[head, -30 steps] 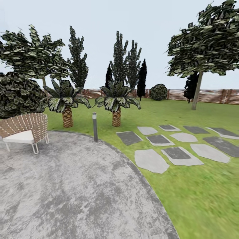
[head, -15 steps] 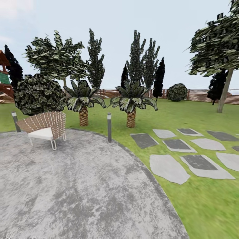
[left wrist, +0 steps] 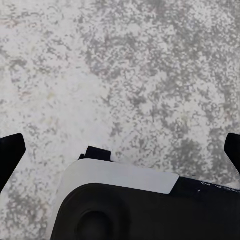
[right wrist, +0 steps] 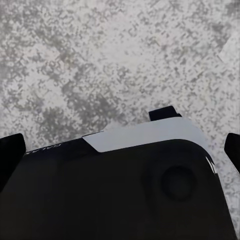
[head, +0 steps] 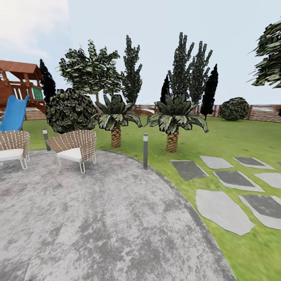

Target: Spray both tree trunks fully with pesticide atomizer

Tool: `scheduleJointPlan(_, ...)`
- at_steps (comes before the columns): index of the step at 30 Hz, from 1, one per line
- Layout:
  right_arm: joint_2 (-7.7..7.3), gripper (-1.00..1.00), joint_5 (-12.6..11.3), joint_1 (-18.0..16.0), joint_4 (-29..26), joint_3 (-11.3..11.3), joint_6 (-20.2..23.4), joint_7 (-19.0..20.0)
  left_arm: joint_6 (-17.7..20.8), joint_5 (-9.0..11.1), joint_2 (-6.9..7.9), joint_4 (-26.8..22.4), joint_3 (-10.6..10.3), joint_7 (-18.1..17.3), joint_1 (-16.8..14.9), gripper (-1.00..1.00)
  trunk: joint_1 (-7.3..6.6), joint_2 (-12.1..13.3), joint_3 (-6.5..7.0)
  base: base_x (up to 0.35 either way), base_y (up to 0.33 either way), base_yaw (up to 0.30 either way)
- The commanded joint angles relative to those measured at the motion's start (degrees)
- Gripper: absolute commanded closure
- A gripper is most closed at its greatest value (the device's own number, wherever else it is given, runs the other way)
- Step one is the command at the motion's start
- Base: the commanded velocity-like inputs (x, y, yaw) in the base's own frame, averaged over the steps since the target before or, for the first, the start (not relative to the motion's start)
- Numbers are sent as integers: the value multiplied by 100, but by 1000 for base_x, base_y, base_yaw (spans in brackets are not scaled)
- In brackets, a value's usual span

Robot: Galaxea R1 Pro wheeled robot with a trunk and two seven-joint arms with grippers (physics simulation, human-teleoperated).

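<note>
I was searching for the atomizer, nowhere visible; both claws hung over the mottled grey paved patch (head: 97,218), each spread wide, empty; a broad-leafed tree (head: 91,72) stood far ahead; next I needed more scanning.

Grey paved patch (head: 97,226) carries two wicker chairs (head: 76,144) at its far left edge; a short lamp post (head: 145,150) stands at its far edge beside the lawn (head: 234,132), which holds flat stepping stones (head: 222,208).

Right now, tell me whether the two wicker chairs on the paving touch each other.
Apart. The head view shows bare grey paving between the left chair and the right chair, with a short lamp post standing behind that gap.
</note>
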Motion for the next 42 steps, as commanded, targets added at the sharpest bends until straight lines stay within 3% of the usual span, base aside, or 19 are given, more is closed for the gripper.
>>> scheduleJointPlan(1,1,-100,9,-1,-4,-48,-16,29,-11,44,1,9,25,-52,-6,-100,3,-4,-6,237,0,293)
scheduleJointPlan(25,1,-100,2,0,-8,-57,-16,29,-15,44,1,9,25,-52,-5,-100,3,-4,-6,219,0,290)
scheduleJointPlan(42,-2,-100,2,0,-17,-55,-24,29,-16,44,1,9,25,-52,-6,-100,3,-4,-6,200,0,81)
